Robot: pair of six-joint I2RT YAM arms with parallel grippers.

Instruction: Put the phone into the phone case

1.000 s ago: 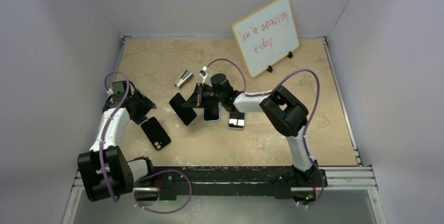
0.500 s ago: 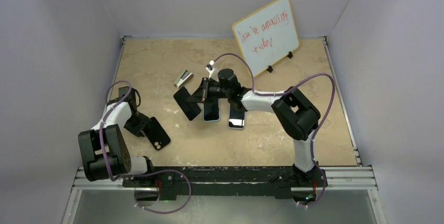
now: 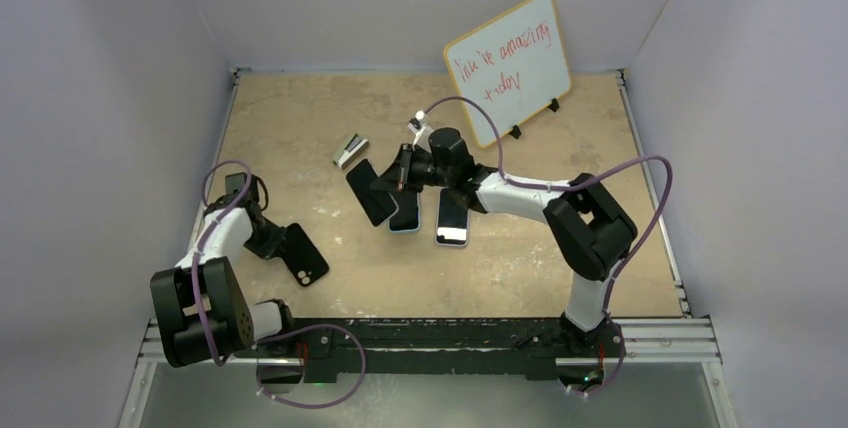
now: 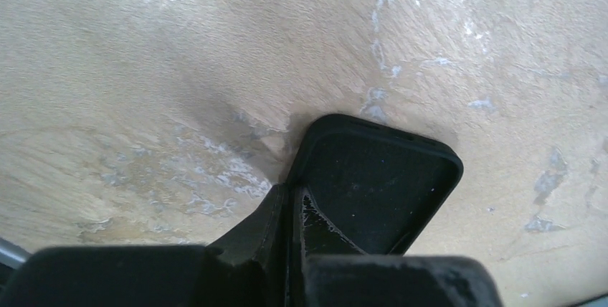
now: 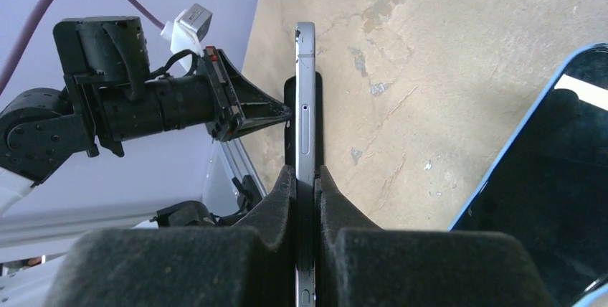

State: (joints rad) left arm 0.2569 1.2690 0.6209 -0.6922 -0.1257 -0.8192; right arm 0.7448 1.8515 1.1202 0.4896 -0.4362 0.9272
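Note:
The black phone case (image 3: 303,254) lies hollow side up at the left of the table, and its empty inside (image 4: 380,178) shows in part of the left wrist view. My left gripper (image 3: 270,241) (image 4: 290,194) is shut on the case's near side wall, one finger outside and one inside. A dark phone (image 3: 373,191) is held off the table at mid-table. In the right wrist view it shows edge-on (image 5: 306,99). My right gripper (image 3: 398,175) (image 5: 306,178) is shut on its flat faces.
A phone with a light-blue rim (image 3: 405,214) (image 5: 552,178) and a second phone (image 3: 452,218) lie flat just right of the held phone. A small grey stapler-like item (image 3: 348,150) sits behind it. A whiteboard (image 3: 510,68) stands at the back right. White walls enclose the table.
My left gripper dropped onto the case and shut on its side wall, and the case shifted slightly. My right arm carried the phone a little right and back.

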